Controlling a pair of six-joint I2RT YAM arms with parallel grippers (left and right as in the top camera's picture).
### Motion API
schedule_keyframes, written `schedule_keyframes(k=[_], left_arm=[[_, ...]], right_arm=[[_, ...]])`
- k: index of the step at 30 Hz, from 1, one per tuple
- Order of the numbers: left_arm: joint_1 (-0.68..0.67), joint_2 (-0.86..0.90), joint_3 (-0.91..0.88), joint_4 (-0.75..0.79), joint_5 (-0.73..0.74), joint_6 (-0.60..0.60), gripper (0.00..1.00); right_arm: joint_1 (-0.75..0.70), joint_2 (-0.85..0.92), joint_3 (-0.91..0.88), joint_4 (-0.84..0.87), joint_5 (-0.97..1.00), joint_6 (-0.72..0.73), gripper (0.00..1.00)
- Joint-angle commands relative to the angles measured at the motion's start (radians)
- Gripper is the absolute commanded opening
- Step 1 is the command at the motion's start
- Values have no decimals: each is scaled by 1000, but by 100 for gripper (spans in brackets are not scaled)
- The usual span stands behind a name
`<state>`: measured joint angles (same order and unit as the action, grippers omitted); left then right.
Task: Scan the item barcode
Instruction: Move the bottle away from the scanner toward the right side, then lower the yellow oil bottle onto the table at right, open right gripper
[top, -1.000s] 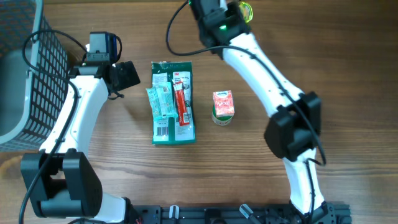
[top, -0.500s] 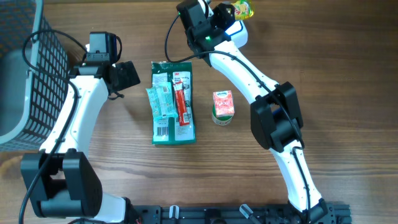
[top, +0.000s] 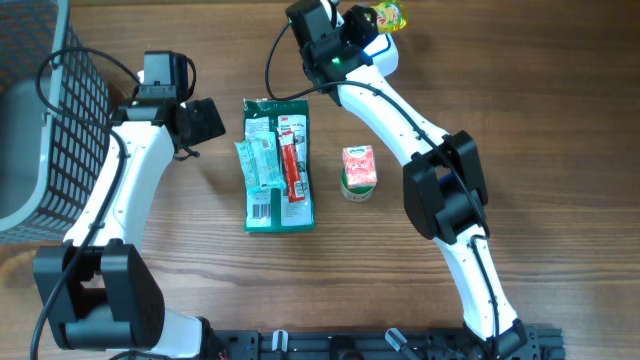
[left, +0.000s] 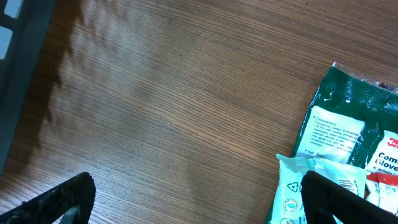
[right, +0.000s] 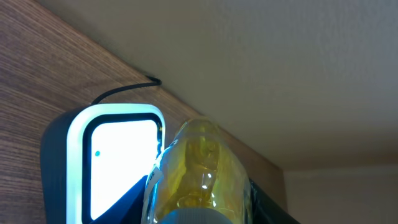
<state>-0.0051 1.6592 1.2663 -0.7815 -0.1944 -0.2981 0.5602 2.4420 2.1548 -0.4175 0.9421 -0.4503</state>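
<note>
Your right fingers (right: 134, 202) are clamped on the yellow bottle (right: 198, 163), held at 12 o'clock over the surface (top: 560, 150), just beside the lit scanner (right: 118, 155). Your left fingers (left: 59, 200) stand wide apart, at 9 o'clock of the green packet (left: 339, 112).

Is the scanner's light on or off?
On. The scanner glows bright white with a blue rim in the right wrist view, next to the yellow bottle.
</note>
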Motion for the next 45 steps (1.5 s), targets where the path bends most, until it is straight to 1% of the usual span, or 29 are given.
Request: schedule_keyframes(k=[1, 3, 5, 7, 10, 13, 16, 18, 20, 21, 22, 25, 28, 30, 31, 33, 35, 37, 39, 45], left_arm=[[3, 8, -5, 0, -9, -2, 100], [3, 8, -5, 0, -9, -2, 100], [3, 8, -5, 0, -9, -2, 100], [3, 8, -5, 0, -9, -2, 100], [3, 8, -5, 0, -9, -1, 100], [3, 8, -5, 0, -9, -2, 100], [3, 8, -5, 0, -9, -2, 100], [3, 8, -5, 0, -9, -2, 100], [3, 8, -5, 0, -9, -2, 100], [3, 8, -5, 0, -9, -2, 100], [3, 8, -5, 0, -9, -2, 100], [3, 8, -5, 0, -9, -2, 100], [3, 8, -5, 0, -9, -2, 100], [3, 8, -5, 0, -9, -2, 100], [3, 8, -5, 0, -9, -2, 100], [3, 8, -5, 0, -9, -2, 100], [3, 8, -5, 0, -9, -2, 100], [3, 8, -5, 0, -9, -2, 100], [3, 8, -5, 0, -9, -2, 100], [3, 8, -5, 0, -9, -2, 100]], right_arm=[[-4, 27, -3, 2, 7, 4, 4], [-4, 24, -3, -11, 32, 5, 4], [-4, 8, -2, -11, 105, 5, 4], [-8, -21, -2, -25, 146, 6, 4], [-18, -100, -2, -90, 158, 36, 4], [-34, -202, -2, -177, 158, 129, 4], [-61, -309, -2, -332, 149, 308, 4], [-97, -388, -2, -472, 72, 449, 4], [-154, -464, -2, -600, -45, 582, 4], [-209, -508, -2, -671, -130, 658, 4], [-252, -534, -2, -708, -191, 697, 4], [-423, -577, -3, -800, -435, 724, 4], [-632, -566, -4, -887, -716, 724, 4], [-750, -542, -4, -932, -858, 723, 4], [-810, -522, -4, -955, -910, 723, 4], [-898, -488, -13, -999, -944, 723, 5], [-939, -480, -49, -1008, -944, 723, 4], [-972, -480, -122, -991, -943, 723, 4], [-980, -480, -191, -962, -936, 723, 4], [-980, -480, -377, -799, -903, 744, 4]])
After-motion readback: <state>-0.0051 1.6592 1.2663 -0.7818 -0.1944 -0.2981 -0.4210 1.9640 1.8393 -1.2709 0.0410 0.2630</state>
